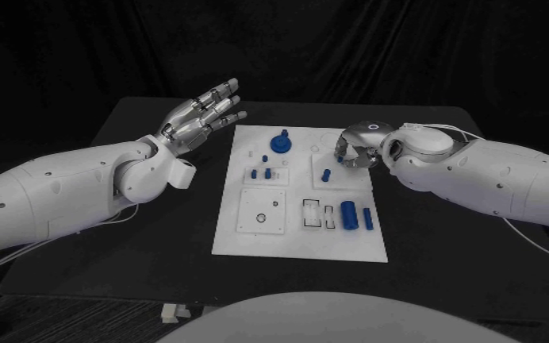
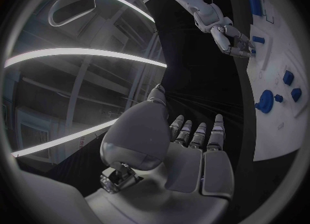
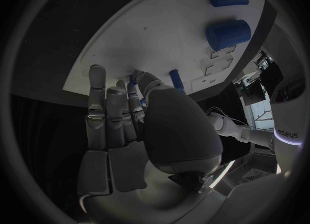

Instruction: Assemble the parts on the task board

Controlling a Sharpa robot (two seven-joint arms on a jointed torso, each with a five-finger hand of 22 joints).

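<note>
The white task board (image 1: pixel 297 236) lies in the middle of the table. On it stand a blue knob (image 1: pixel 282 144), small blue pegs (image 1: pixel 261 174) and a single peg (image 1: pixel 328 175); two blue cylinders (image 1: pixel 347 217) lie near its front right. My right hand (image 1: pixel 357 148) hangs over the board's far right corner, fingers curled down. Its thumb and fingertips (image 3: pixel 134 77) pinch a small blue part (image 3: pixel 132 82), mostly hidden. The single peg (image 3: pixel 175 79) stands just beside them. My left hand (image 1: pixel 206 117) is raised left of the board, fingers spread, holding nothing.
The board also carries a square white plate (image 1: pixel 262 210) with holes and rectangular slots (image 1: pixel 313 213) beside the cylinders. Black table surface (image 1: pixel 149 224) surrounds the board on all sides. Its far edge lies behind both hands.
</note>
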